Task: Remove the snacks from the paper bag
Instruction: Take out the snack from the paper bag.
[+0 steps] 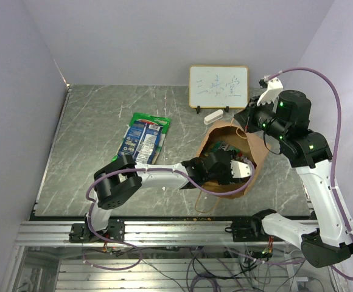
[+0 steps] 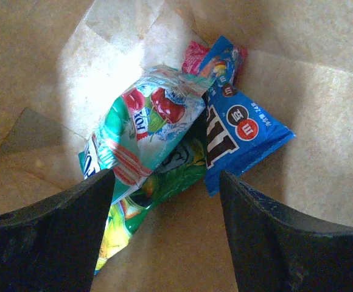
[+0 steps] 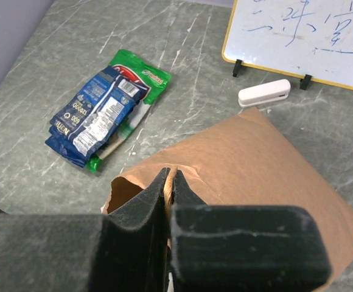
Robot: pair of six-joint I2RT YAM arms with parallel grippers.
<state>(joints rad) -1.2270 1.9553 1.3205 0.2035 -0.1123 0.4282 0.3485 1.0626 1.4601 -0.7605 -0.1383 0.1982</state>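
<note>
Snacks (image 2: 164,134) lie just ahead of wide left claw (image 2: 165,179); right claw (image 3: 170,177) pinches paper bag (image 3: 243,158).

Overhead: we see soft, even light; the desk (image 1: 91,121) carries only faint shadows.
Left wrist: a bright patch falls on the paper bag (image 2: 103,73) wall beyond the left gripper (image 2: 167,182); its fingers (image 2: 48,237) look dark and blurred.
Right wrist: we find the right gripper (image 3: 169,176) dark and soft, the desk beyond it sharp.

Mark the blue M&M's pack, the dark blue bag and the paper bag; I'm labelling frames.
blue M&M's pack (image 2: 246,135), left wrist view, its printed front.
dark blue bag (image 3: 84,119), right wrist view, its upturned face.
paper bag (image 3: 255,159), right wrist view, its flat upper side.
</note>
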